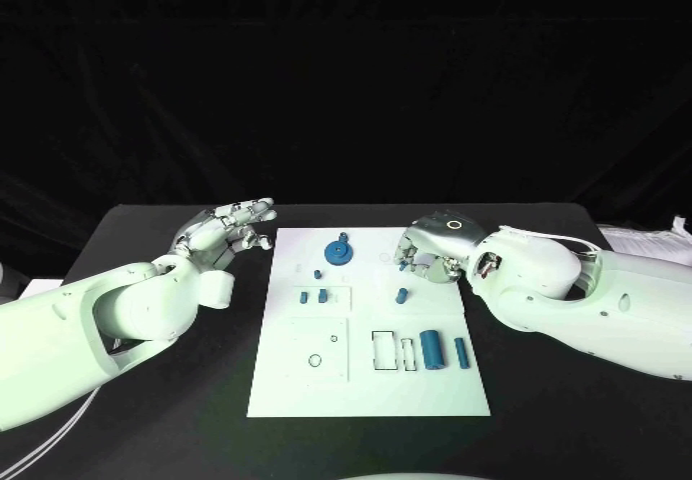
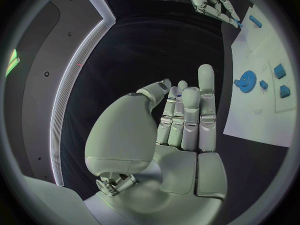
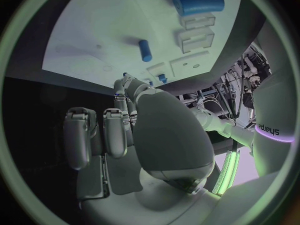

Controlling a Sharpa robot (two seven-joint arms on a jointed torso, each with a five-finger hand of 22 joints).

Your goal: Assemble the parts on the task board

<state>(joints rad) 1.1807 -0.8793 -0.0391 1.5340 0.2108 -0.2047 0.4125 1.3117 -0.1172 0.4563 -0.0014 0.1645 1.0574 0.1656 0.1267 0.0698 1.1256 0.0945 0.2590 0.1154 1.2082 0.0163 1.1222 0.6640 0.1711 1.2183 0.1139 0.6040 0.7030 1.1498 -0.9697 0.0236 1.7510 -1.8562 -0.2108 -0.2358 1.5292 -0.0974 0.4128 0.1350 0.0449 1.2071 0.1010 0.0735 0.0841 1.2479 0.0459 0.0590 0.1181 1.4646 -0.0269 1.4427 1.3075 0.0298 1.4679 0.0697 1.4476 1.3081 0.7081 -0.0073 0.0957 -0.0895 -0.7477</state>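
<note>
The white task board (image 1: 361, 390) lies mid-table. On it are a blue gear (image 1: 338, 250), two small blue blocks (image 1: 313, 296), a short blue peg (image 1: 402, 295), and a thick blue cylinder (image 1: 430, 350) beside a slimmer one (image 1: 462, 350). My right hand (image 1: 430, 248) hangs over the board's far right corner, fingers curled down and pinching a small blue part (image 3: 125, 76) at their tips. My left hand (image 1: 228, 232) floats off the board's far left corner, fingers straight, holding nothing. The left wrist view shows its palm (image 2: 184, 125), the gear (image 2: 247, 80) and the right hand's fingers (image 2: 212, 0).
Two small rings (image 1: 315, 360) lie in the board's near left square, and empty rectangular slots (image 1: 384, 350) sit left of the cylinders. Black table (image 1: 159, 420) surrounds the board. A pale bundle (image 1: 656, 240) sits at the table's far right edge.
</note>
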